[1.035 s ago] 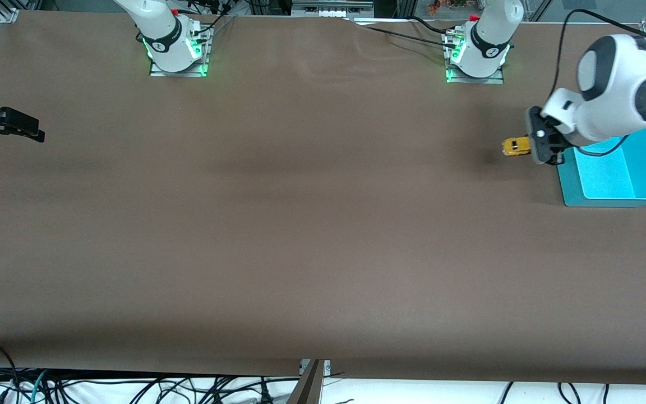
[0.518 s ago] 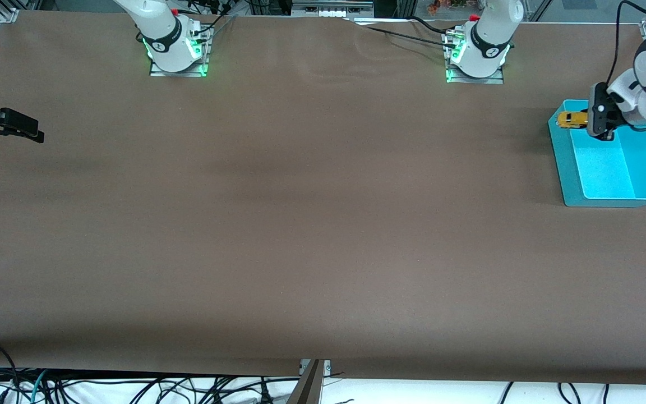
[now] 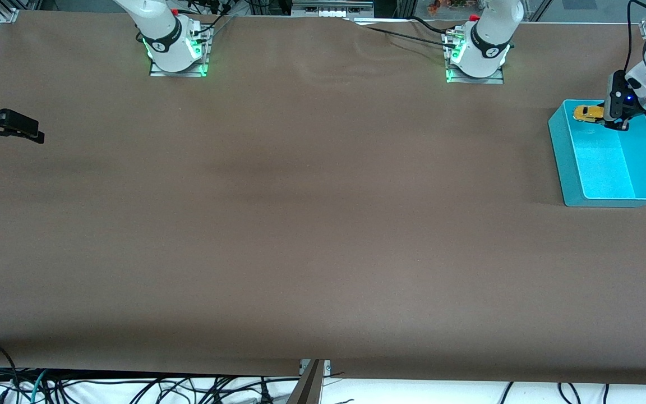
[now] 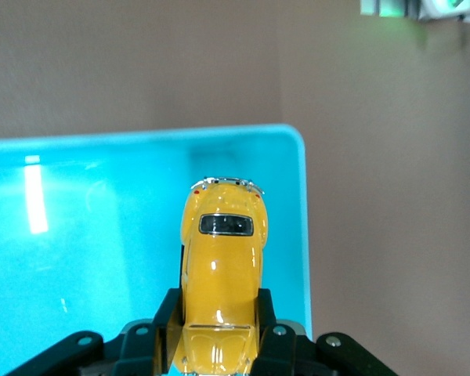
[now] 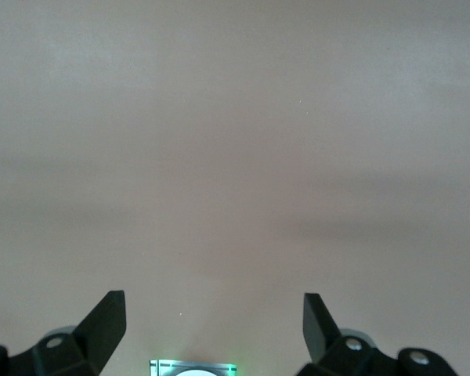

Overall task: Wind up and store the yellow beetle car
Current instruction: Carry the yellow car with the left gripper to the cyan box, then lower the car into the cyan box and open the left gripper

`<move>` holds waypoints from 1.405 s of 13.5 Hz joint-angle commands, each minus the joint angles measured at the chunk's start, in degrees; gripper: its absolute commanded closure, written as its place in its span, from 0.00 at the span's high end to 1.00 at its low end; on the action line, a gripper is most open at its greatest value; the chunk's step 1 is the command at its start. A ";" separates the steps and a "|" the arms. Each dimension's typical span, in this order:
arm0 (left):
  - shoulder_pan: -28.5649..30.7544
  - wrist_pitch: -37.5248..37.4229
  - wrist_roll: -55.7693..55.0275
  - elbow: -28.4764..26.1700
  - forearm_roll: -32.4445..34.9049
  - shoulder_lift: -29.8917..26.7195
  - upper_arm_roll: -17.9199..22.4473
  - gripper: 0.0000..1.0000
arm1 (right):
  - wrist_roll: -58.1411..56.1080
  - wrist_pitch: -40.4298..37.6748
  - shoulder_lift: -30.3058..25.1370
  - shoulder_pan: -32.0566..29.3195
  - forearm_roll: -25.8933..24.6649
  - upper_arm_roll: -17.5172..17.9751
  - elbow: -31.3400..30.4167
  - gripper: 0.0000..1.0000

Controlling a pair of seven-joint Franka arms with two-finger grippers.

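Left gripper (image 3: 603, 115), reaching in from the left arm's end of the surface (image 3: 323, 224) with its forearm raised and wrist bent toward the table's middle, is pinched on the yellow beetle car (image 3: 587, 113), held level between its fingers (image 4: 169, 325) at the car's front end. In the left wrist view the yellow beetle car (image 4: 222, 274) projects straight out from the gripper, rear window uppermost, with both dark pads against its flanks. Directly below the gripper and the car lies the turquoise bin (image 3: 567, 163), open side up; the car hangs over the bin's corner closest to the left arm's base (image 3: 475, 56), above the rim (image 4: 301, 235). Right gripper (image 3: 20, 128) waits over bare surface at the right arm's end, fingers (image 5: 102, 321) spread wide with nothing between them, pointing almost straight down.
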 commanded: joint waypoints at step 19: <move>2.43 2.63 0.63 8.31 -9.29 6.87 -5.57 1.00 | 0.54 0.02 -0.22 -0.95 -0.23 0.28 0.12 1.00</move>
